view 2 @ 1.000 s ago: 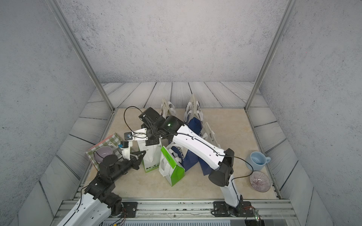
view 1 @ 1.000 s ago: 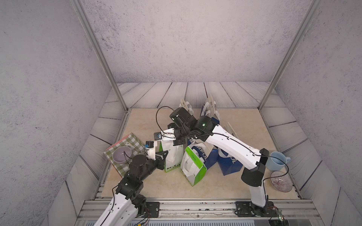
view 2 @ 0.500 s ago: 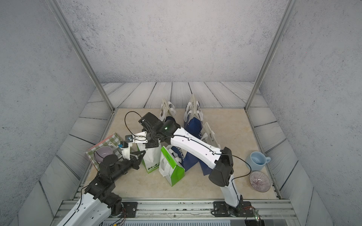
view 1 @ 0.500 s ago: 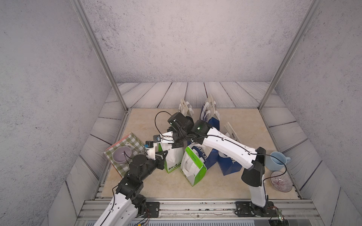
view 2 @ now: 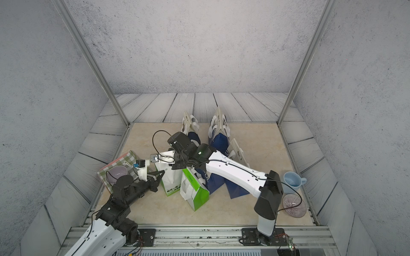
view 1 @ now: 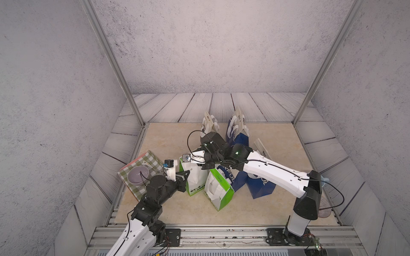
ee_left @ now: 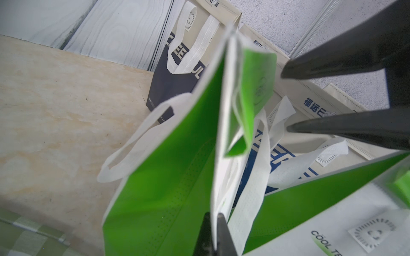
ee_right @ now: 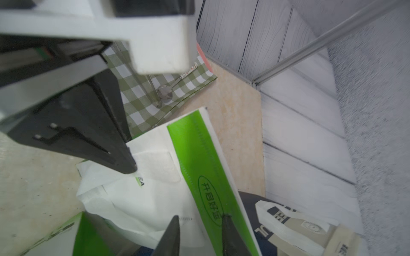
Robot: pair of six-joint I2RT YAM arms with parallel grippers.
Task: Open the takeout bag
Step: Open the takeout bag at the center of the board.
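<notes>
Top pair overhead; wrists close, likely same bag (ee_left: 166,177)

We record two arms of like build. The left arm (view 1: 135,235) and right arm (view 1: 273,175) carry white link shells and black joint housings. Thin black cables (view 1: 188,139) run along them. A green lamp (view 1: 237,152) glows on the right arm. White camera brackets (view 1: 195,156) sit at the wrists. Fingers (ee_right: 170,237) are black, tapered. Black base plates (view 1: 277,238) show screws.

Contents of the worktop (view 1: 168,137): two green-and-white takeout bags (view 1: 196,177), four blue-and-beige bags (view 1: 261,186), one lilac bowl (view 1: 138,178), one checked mat (view 1: 153,161), one blue cup (view 2: 291,181), one ribbed glass dish (view 2: 294,207), one spoon (ee_right: 165,93).
</notes>
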